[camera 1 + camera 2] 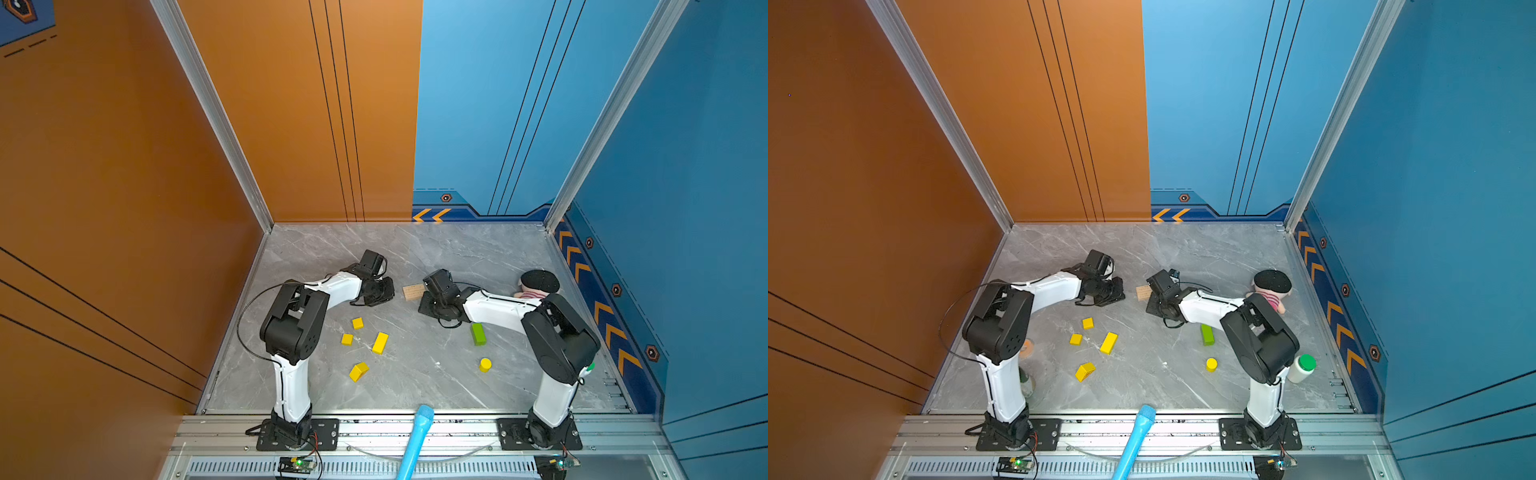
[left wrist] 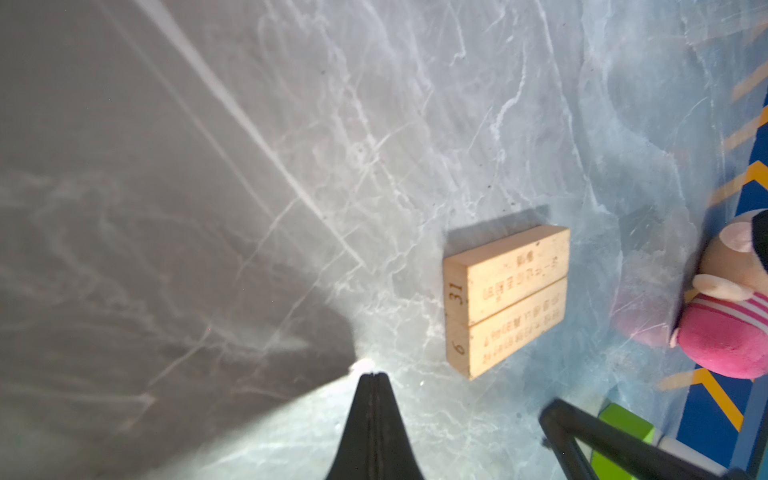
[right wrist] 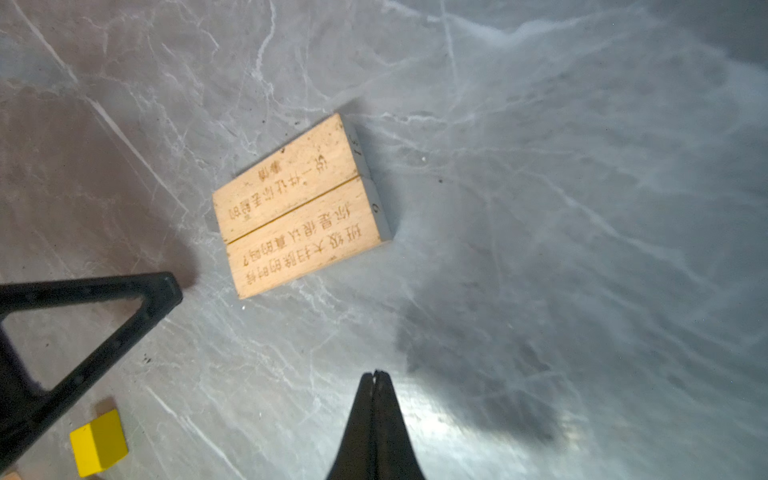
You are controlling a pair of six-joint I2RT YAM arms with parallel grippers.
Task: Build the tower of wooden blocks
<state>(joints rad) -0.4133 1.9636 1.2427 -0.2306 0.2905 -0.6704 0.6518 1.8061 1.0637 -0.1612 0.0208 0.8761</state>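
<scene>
Found two flat tan planks (image 3: 301,205) of pale grained wood, printed with dark characters, lying long edge to long edge on the glossy, white-veined grey bench (image 1: 424,365), between the two arms. Saw left hand (image 2: 372,375) and right hand (image 3: 376,372) each pressed together into a thin black wedge, holding nothing, near the planks but apart from them. Noted green bar (image 1: 478,333) and yellow cylinder (image 1: 485,364) by the right arm; yellow cubes (image 1: 357,323), yellow bar (image 1: 380,343) and roof-shaped piece (image 1: 358,371) scattered singly by the left.
</scene>
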